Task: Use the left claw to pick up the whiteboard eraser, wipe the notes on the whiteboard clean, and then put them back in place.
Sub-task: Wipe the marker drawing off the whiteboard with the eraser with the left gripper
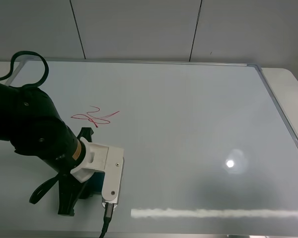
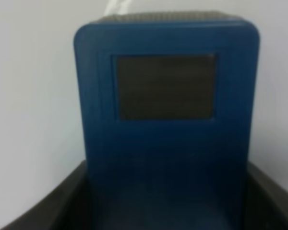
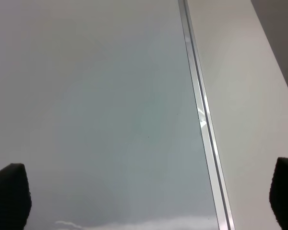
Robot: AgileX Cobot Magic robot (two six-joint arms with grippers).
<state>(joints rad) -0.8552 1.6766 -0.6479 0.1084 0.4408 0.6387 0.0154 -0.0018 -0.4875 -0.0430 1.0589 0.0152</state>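
The whiteboard (image 1: 188, 114) fills the table, glossy white with a thin silver frame. The red scribbled notes (image 1: 94, 117) sit on its left part. My left claw (image 1: 84, 191) is low at the front left, just in front of the notes. In the left wrist view the claw (image 2: 165, 167) is closed on the sides of the teal whiteboard eraser (image 2: 165, 143), whose dark patch faces the camera. From above only a teal sliver of the eraser (image 1: 95, 187) shows under the wrist. I cannot tell whether it is lifted off the board. My right gripper (image 3: 149, 196) is open and empty over the board's right side.
The board's silver right frame (image 3: 201, 120) runs past the right gripper, with bare table (image 3: 249, 96) beyond it. A bright lamp reflection (image 1: 230, 163) lies on the right half. The left arm's black cable (image 1: 27, 57) loops at the back left.
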